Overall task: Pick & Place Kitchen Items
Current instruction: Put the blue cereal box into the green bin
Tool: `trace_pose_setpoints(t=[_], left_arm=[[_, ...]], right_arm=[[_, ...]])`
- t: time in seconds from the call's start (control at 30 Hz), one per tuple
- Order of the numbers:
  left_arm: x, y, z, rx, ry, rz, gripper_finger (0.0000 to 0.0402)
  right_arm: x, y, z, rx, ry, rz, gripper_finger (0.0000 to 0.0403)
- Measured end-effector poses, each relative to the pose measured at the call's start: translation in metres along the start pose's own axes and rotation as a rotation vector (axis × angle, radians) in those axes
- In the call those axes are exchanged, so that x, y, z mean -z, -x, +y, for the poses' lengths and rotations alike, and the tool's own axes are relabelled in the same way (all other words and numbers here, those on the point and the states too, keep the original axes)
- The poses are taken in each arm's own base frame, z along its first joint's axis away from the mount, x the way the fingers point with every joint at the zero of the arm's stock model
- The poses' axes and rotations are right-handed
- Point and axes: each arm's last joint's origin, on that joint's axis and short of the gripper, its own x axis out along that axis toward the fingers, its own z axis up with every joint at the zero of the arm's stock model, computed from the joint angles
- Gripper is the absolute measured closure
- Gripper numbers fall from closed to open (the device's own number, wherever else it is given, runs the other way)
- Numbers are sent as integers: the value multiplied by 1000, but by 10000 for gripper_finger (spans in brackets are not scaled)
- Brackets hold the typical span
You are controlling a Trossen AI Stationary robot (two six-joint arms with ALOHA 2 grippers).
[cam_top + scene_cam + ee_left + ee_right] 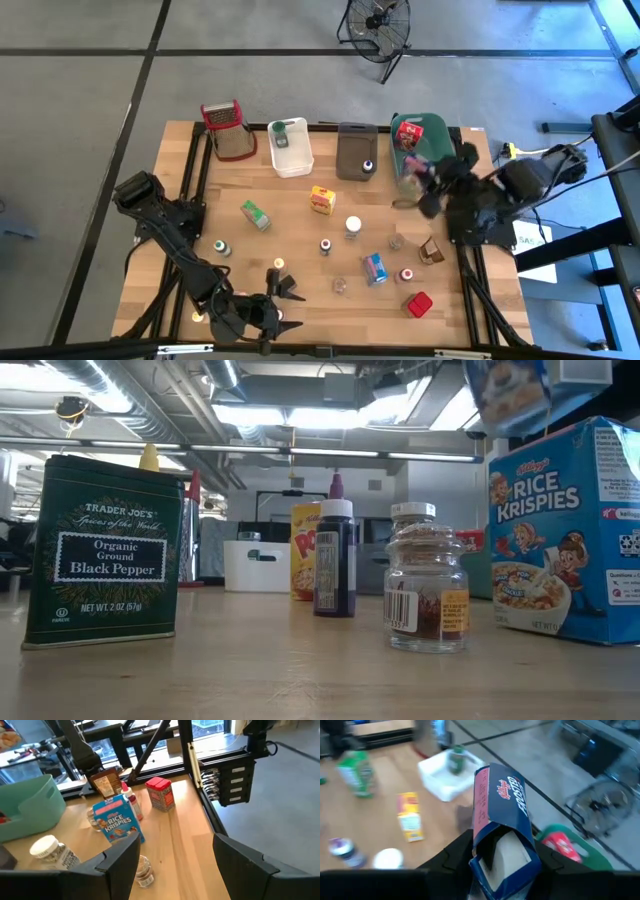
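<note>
The right gripper (501, 851) is closed on a small blue Frosted cereal box (502, 827), its fingers pinching the box's lower part, and the high view places it in the air just beside the green tub (405, 128) at the table's far right, on the tub's near side. A red-labelled item (412, 132) already lies in that tub. The left gripper (175, 855) waits well above the near left edge of the table with its jaws standing wide and nothing between them. The remaining kitchen items are scattered over the wooden table (300, 300): a Rice Krispies box (374, 267), a yellow box (322, 200), a green carton (255, 215), a red tin (419, 304), a white-capped jar (353, 226) and several small bottles. A white tub (291, 148) with a green-capped jar in it and a grey tub (356, 152) stand along the far edge beside a red-topped grater (229, 130). The step in hand appears to be the placing of the held box into the green tub. To do it well, the gripper should be carried fully over the tub's opening before any release, since it seems to sit at or short of the near rim. The box looks tilted in the grip; it should be lowered until close above the tub's contents, so that it does not strike the rim or tumble out. The jaws should open only once the box is inside the walls, then lift straight up clear of the tub.
</note>
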Motion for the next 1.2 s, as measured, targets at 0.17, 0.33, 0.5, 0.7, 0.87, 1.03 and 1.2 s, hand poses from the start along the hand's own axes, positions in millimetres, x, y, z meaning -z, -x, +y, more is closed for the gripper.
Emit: trace_pose_setpoints(t=[0.17, 0.33, 0.5, 0.7, 0.87, 1.03, 1.2], left_arm=[[1, 0, 0, 0, 66, 9, 157], [1, 0, 0, -2, 97, 8, 157], [1, -2, 2, -12, 115, 8, 157], [0, -8, 9, -35, 154, 9, 157], [0, -11, 11, -40, 163, 11, 157], [0, -10, 11, -35, 161, 12, 157], [2, -10, 11, -37, 142, 30, 157]], right_arm=[[20, -14, -38, 78, -148, -23, 269], [41, -23, -66, 185, -253, -60, 269], [55, -34, -80, 293, -281, -74, 269], [54, -55, -80, 315, -245, -49, 269], [55, -85, -80, 318, -270, -15, 269], [66, -117, -83, 262, -268, 28, 269], [71, -133, -89, 196, -262, 9, 269]])
